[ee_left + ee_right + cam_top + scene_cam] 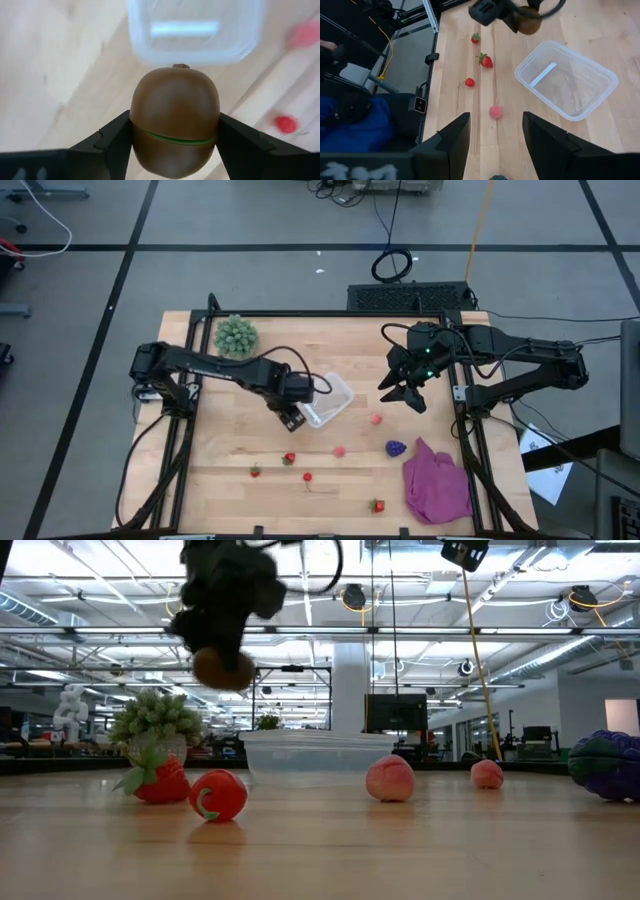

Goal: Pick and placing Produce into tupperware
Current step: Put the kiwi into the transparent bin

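Table: wooden top (230, 470) on a grey floor, with a big open workshop behind it in the low view.
Left gripper (291, 416): clamped on the brown kiwi (174, 120), held up in the air just beside the tub (329, 399), not over it yet.
Right gripper (411, 392): parked above the table on the far side of the tub, fingers spread, holding nothing.
Tub: looks empty, sitting at an angle near the table's middle.
Loose produce: pink peach (339, 451), another pink one (376, 419), purple cluster (396, 448), plus red strawberries (289, 459) scattered toward the near edge.
Other stuff: green spiky plant (236, 335) in the far corner, purple cloth (437, 480) by the right side.
Progress: looks like first fruit in hand, rest still out.
Risk 1: letting go too early, so the kiwi hits the rim and rolls off across the table.
Risk 2: the tub is light, so a finger clipping its wall could shove or tip it.
Risk 3: round smooth kiwi, only pinched at the sides, could squirt out if the arm jerks.
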Robot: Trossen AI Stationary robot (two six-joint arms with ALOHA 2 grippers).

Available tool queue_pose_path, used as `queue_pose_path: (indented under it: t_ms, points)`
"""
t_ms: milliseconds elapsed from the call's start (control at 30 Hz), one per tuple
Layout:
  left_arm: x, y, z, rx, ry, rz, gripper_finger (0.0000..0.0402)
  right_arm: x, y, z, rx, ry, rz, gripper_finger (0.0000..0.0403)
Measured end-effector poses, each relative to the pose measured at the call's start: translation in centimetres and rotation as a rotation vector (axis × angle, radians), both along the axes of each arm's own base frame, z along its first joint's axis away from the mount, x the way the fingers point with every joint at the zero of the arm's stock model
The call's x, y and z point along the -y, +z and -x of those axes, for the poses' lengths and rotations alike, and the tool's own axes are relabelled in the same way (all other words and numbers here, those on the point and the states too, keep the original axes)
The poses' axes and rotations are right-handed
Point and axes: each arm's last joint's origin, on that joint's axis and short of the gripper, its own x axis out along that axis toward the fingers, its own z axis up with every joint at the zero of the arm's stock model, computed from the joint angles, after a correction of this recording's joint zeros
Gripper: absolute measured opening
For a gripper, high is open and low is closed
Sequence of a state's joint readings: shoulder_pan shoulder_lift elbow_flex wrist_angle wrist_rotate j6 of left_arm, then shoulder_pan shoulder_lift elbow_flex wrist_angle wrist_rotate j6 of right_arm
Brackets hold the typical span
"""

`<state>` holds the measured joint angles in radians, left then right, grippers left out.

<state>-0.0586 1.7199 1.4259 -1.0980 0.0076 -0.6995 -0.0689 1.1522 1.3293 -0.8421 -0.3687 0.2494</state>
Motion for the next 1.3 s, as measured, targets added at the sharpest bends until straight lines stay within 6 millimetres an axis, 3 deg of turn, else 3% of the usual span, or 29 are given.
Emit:
queue_pose_path:
  t_ms: [167,333,733,1300]
  points:
    - [-0.2,2.5,-1.4,0.144,-0.048,-0.095,0.0249,0.0,0.1,-0.1,0.015,0.002,0.003,0.0173]
    - [-0.4,2.9,-3.3,0.320,-0.119,-0.139,0.0251,0.1,0.7,-0.6,0.109,0.015,0.025,0.0173]
    - [-2.4,-4.1,-6.3,0.129,-0.172,-0.090,0.0252,0.2,1.5,-1.1,0.220,0.050,0.090,0.0173]
    - [-3.7,-7.5,-6.2,0.021,-0.167,-0.057,0.0253,1.4,2.0,-1.3,0.294,0.018,0.138,0.0173]
